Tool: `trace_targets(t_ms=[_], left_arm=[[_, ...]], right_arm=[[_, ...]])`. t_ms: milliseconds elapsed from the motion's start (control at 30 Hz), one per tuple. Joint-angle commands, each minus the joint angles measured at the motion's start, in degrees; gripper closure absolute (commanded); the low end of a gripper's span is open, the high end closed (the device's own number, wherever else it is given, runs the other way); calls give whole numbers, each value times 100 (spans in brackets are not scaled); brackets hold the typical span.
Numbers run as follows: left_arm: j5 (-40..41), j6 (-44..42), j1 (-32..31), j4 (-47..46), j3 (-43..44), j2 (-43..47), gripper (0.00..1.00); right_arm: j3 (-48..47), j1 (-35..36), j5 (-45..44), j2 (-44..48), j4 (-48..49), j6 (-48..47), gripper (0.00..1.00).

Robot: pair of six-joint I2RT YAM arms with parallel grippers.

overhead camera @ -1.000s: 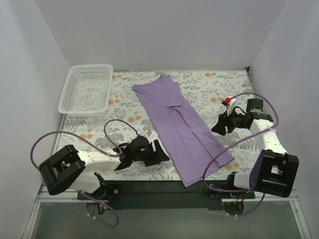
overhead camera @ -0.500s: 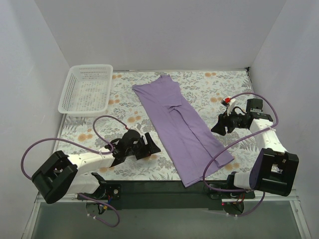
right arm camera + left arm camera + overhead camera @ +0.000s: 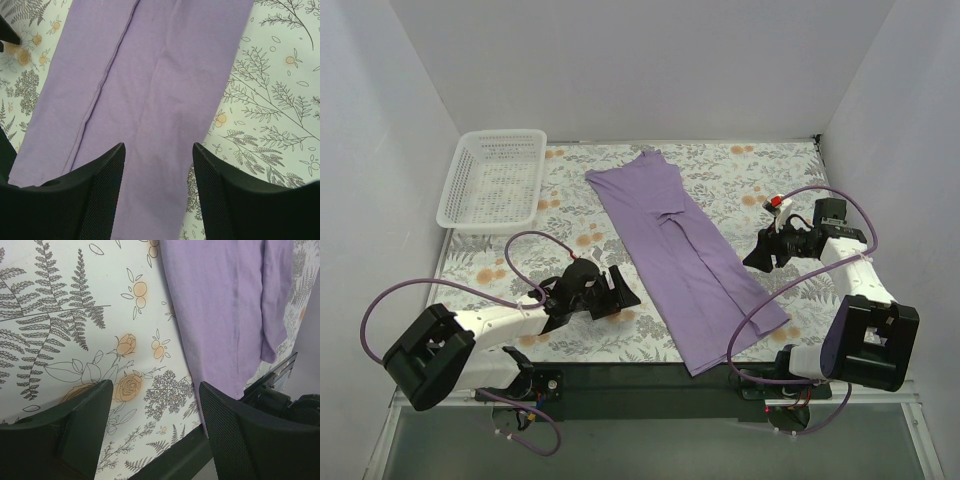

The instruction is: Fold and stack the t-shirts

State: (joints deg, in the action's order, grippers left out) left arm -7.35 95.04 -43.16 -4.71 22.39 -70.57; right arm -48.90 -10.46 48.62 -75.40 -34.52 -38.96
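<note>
The lavender t-shirt (image 3: 685,255), folded into a long narrow strip, is lying diagonally on the floral tabletop (image 3: 760,175), running from mid far edge toward the near right corner. The left gripper (image 3: 625,288), jaws spread and empty, is pausing beside the strip after drawing slightly away from the near edge. The right gripper (image 3: 756,254), jaws also spread, is hovering opposite, barely shifted. A crosswise fold looks next, and the white basket (image 3: 448,190) is waiting at the far left corner.

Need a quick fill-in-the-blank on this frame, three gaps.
The lavender-purple cotton t-shirt lies on the ____-patterned table cover. The white plastic basket stands at the far ____ corner. The left claw and the right claw are both ____.
Missing words: floral; left; open.
</note>
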Motion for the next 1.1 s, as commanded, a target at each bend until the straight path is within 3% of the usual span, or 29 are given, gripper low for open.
trace_targets(t_ms=[0, 433, 700, 900, 1067], left_arm=[[-38, -118, 62, -12, 11, 175, 31], [-99, -328, 264, 84, -42, 438, 30], [-520, -803, 755, 321, 309, 456, 20], [-759, -1644, 1336, 1268, 1441, 359, 18], [143, -2770, 1538, 2236, 2601, 219, 14]], right_arm=[[4, -18, 183, -19, 60, 55, 37], [-5, -18, 200, -133, 68, 73, 37], [-40, -18, 218, -239, 77, 82, 37], [-565, 26, 165, -519, 51, 90, 36], [-1603, 324, 209, -1361, 33, 432, 35]])
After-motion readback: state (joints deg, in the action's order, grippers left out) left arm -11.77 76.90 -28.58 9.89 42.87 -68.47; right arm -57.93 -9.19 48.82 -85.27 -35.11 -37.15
